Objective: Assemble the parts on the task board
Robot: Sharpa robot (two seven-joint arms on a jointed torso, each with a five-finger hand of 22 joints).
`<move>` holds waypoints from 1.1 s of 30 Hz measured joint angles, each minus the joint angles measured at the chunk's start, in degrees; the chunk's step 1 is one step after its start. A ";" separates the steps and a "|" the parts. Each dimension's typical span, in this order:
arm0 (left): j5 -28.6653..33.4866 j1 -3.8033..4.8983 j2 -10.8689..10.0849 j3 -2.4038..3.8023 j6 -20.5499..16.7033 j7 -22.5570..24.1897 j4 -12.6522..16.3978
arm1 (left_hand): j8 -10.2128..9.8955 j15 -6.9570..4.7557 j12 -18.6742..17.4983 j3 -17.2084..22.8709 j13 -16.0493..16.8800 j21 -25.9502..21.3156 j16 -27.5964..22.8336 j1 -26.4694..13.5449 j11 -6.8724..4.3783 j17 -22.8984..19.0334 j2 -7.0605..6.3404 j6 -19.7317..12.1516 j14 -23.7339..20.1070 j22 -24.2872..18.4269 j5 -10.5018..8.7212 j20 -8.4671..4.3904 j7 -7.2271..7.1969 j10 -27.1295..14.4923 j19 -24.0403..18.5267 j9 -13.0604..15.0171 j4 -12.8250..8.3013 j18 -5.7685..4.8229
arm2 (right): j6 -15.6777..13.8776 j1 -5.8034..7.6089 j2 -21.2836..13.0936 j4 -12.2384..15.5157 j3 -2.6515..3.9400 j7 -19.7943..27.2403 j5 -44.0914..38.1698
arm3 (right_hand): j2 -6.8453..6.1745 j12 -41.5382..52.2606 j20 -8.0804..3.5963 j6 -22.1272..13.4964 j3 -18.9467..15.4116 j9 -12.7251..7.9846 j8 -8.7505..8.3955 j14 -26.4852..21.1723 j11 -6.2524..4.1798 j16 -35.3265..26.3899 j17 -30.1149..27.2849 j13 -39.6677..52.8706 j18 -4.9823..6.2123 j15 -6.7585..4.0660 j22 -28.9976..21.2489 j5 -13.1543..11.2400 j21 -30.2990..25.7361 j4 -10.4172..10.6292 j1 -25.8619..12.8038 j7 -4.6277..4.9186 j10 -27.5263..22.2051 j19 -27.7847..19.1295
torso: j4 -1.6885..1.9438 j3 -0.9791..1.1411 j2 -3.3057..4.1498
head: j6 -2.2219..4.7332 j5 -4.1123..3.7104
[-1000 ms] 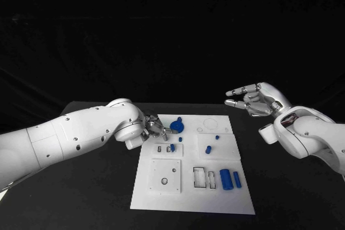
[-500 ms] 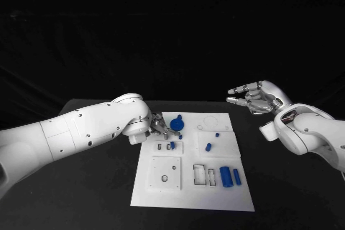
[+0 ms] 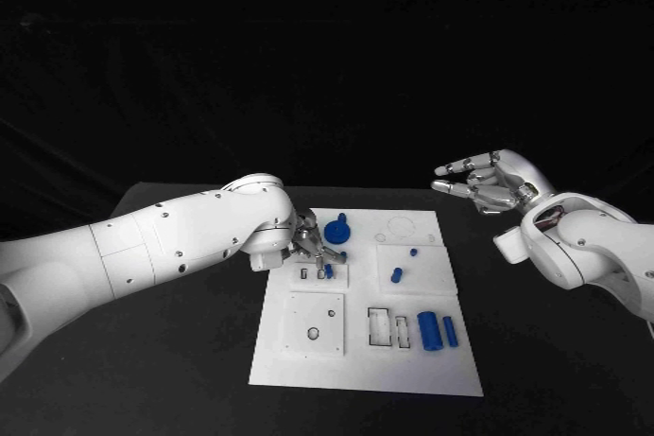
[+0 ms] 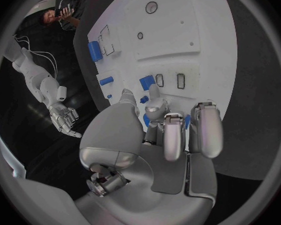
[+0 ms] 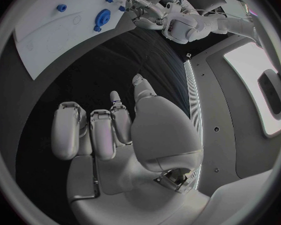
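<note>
In the head view, the board [image 3: 368,313] is a flat white matte plate on the black table [image 3: 178,360], cut with small rectangular and round recesses. Smooth blue parts lie on it: a round gear [image 3: 335,233] just beyond the left hand's fingertips, a short peg [image 3: 397,275] and a small stud [image 3: 412,253] to their side, and two cylinders [image 3: 438,332] lying side by side well nearer the robot. The left hand [image 3: 302,247], silver and jointed at the end of a glossy white arm, reaches down over the board's far-left part with its thumb and fingertip still apart near a small blue part [image 3: 327,270], which stands at the slotted block. The right hand [image 3: 480,185] hovers off the board, raised over the table, its fingers apart and loosely curled, holding nothing. In the left wrist view, the left hand [image 4: 159,130] shows rounded metal fingers with pale pads; the thumb and fingertip are still apart, near the blue part [image 4: 147,82], which sits just beside two small dark rectangular slots [image 4: 170,80] in the board [image 4: 197,30]. In the right wrist view, the right hand [image 5: 122,130] is bare, its smooth silver fingers spread and gently bent, with the board [image 5: 65,25] and the toothed gear [image 5: 104,15] far beyond the fingertips.
</note>
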 measured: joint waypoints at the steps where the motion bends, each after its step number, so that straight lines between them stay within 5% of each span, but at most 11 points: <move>1: -0.03 0.00 0.07 -0.01 0.18 -0.01 0.07 | 0.06 0.00 0.00 0.00 0.00 0.00 0.00 0.24 0.00 0.00 0.24 -0.03 0.00 0.01 0.00 0.00 -0.03 0.00 0.00 0.11 0.00 0.00 | 0.00 0.00 0.04 -0.06 -0.01 -0.04 0.00 | 0.00 0.00 0.00 0.00 0.00 0.00 0.00 0.00 0.00 0.00 0.02 0.00 0.00 0.00 0.00 0.00 0.00 0.00 0.00 0.00 0.00 0.00 | 0.00 0.01 0.00 | -0.04 0.01; 3: -0.08 0.00 0.15 -0.01 0.41 -0.04 0.22 | 0.35 0.00 0.00 0.45 0.08 0.00 0.00 0.79 0.00 0.00 0.72 -0.34 0.00 0.16 0.00 0.00 -0.09 0.00 0.00 0.37 -0.17 0.00 | 0.01 -0.01 0.13 -0.17 -0.01 -0.06 -0.01 | -0.16 0.00 -0.14 0.00 0.00 0.00 0.00 0.00 0.00 -0.32 0.04 0.00 0.00 0.00 -0.14 0.00 -0.22 0.00 0.16 0.00 0.00 -0.14 | 0.00 0.02 0.00 | -0.12 0.05; 11: -0.16 0.00 0.72 -0.02 1.25 -0.09 0.05 | 1.16 0.00 0.24 6.28 0.31 0.23 0.00 0.58 0.00 -0.01 -1.40 -1.01 0.00 0.69 0.00 0.00 -0.19 0.00 0.00 1.87 0.10 0.00 | 0.11 -0.02 0.35 -0.29 -0.04 -0.07 -0.02 | -0.22 -0.25 -0.21 0.00 0.00 0.00 0.00 0.00 0.00 -0.34 0.04 0.00 0.00 0.00 -0.26 0.00 -0.22 0.00 0.22 0.00 0.00 -0.21 | -0.03 0.03 0.01 | -0.40 0.19; 25: -0.19 0.00 1.75 -0.02 2.51 -0.13 -1.64 | 1.19 0.00 0.48 8.27 0.50 0.42 0.00 0.55 0.00 -0.01 -1.94 -1.22 0.00 0.94 0.00 0.01 0.00 -0.01 0.00 2.37 0.01 0.00 | 0.42 -0.02 0.47 -0.39 -0.07 -0.01 0.00 | -0.23 -0.52 -0.21 0.00 0.00 -0.01 0.00 0.00 0.00 -0.34 0.03 0.01 0.00 0.00 -0.40 0.00 -0.21 0.00 0.21 0.00 0.00 -0.21 | -0.03 0.01 0.03 | -0.65 0.25; 33: -0.20 0.00 2.26 -0.04 3.20 -0.15 -2.40 | 1.47 0.00 0.57 12.08 0.57 0.42 0.00 2.03 0.01 -0.01 -3.41 -1.43 0.00 0.97 0.00 0.01 -0.20 -0.01 0.00 2.98 -0.03 0.01 | 0.55 -0.03 0.56 -0.41 -0.08 0.00 0.01 | -0.23 -0.51 -0.21 0.00 0.00 -0.01 0.00 0.00 0.00 -0.34 0.02 0.01 0.00 0.00 -0.47 0.00 -0.21 0.00 0.21 0.00 0.00 -0.21 | 0.00 0.00 0.03 | -0.72 0.17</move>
